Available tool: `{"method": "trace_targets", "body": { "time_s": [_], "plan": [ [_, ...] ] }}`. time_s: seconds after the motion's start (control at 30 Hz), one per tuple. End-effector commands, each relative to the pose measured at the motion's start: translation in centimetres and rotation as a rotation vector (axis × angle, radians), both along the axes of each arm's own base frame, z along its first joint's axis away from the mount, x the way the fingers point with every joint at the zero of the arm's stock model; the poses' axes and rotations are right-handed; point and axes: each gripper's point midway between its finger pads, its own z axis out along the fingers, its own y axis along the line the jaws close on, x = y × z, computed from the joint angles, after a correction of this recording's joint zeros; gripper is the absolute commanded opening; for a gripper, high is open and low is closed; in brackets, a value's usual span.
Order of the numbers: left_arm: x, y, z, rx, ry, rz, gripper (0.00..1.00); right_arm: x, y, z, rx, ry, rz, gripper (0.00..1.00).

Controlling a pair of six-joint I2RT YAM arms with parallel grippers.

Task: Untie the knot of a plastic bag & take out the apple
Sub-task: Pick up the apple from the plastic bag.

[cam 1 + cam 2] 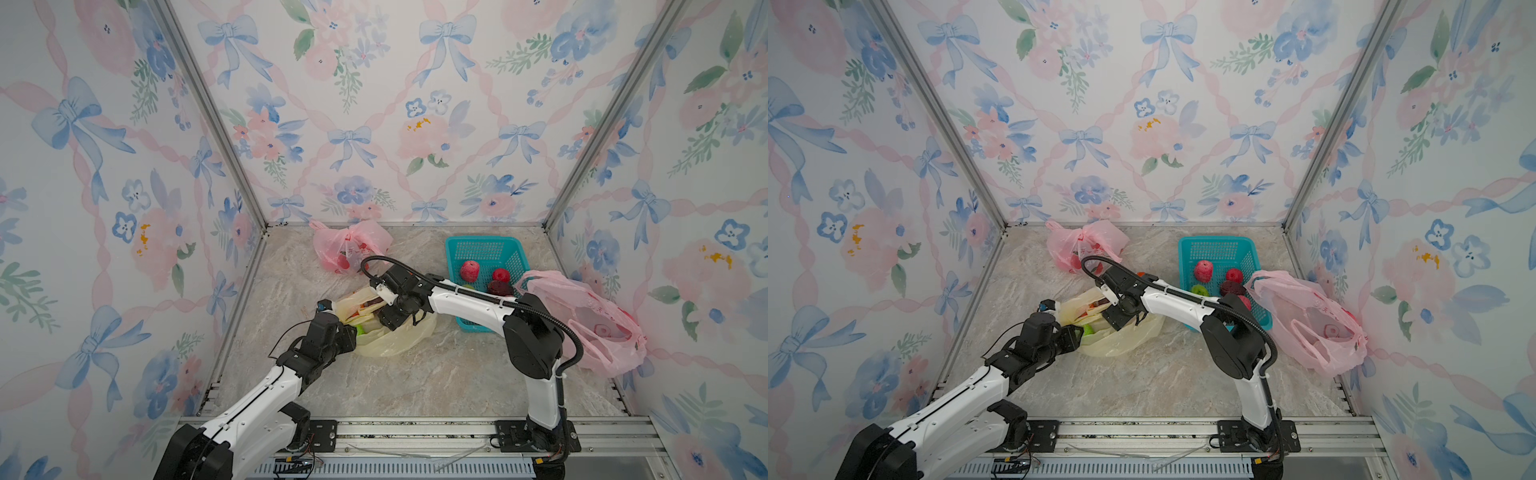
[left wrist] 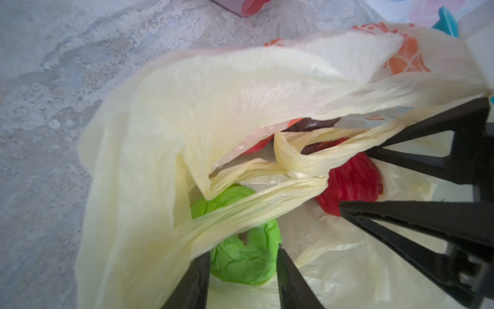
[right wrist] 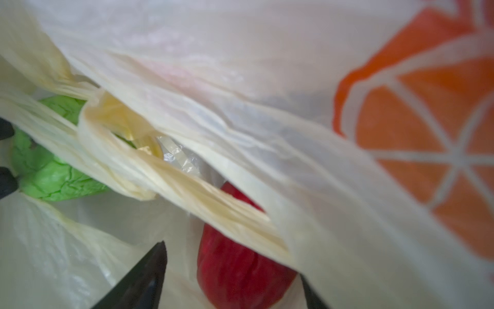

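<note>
A pale yellow plastic bag (image 1: pixel 395 336) (image 1: pixel 1125 338) lies mid-table with both grippers in its mouth. Its handles are still tied in a knot (image 2: pixel 299 166) (image 3: pixel 120 160) across the opening. Inside the bag lie a green apple (image 2: pixel 240 256) (image 3: pixel 50 171) and a red apple (image 2: pixel 352 184) (image 3: pixel 240 267). My left gripper (image 2: pixel 244 251) (image 1: pixel 353 330) is shut on the near part of the green apple, with a finger on each side. My right gripper (image 3: pixel 231 262) (image 2: pixel 355 180) stands open around the red apple, with gaps on both sides. Bag film drapes over one right finger.
A teal basket (image 1: pixel 482 240) with several fruit stands at the back right. One pink tied bag (image 1: pixel 349 245) sits by the back wall. Another pink bag (image 1: pixel 590 320) lies by the right wall, beside the right arm's elbow.
</note>
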Motion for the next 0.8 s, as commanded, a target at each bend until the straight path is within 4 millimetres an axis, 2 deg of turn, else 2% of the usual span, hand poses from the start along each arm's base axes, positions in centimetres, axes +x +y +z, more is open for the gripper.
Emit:
{"method": "trace_targets", "body": {
  "time_s": [0.0,0.13,0.27,0.37,0.47,0.67,0.77],
  "plan": [
    [0.1,0.1,-0.1,-0.009,-0.007,0.003,0.43,0.4,-0.2,-1.1,-0.043,0.020,-0.018,0.77],
    [0.1,0.3,-0.1,-0.007,-0.010,0.009,0.43,0.2,-0.3,-2.2,-0.067,0.046,-0.013,0.75],
    [0.2,0.3,-0.2,-0.006,-0.008,0.009,0.43,0.0,-0.4,-2.0,-0.059,0.045,-0.010,0.63],
    [0.2,0.3,-0.3,-0.003,-0.003,0.009,0.43,-0.2,-0.2,0.2,-0.001,0.015,-0.001,0.55],
    [0.3,0.4,-0.2,-0.001,-0.006,0.013,0.43,-0.8,0.0,3.4,0.101,0.014,0.020,0.50],
    [0.4,0.6,0.1,0.004,-0.018,0.029,0.43,-3.2,-0.5,8.7,0.339,0.159,0.092,0.49],
    [0.5,0.7,0.2,0.005,-0.024,0.034,0.43,-4.2,-1.6,10.1,0.434,0.269,0.122,0.49]
  ]
}}
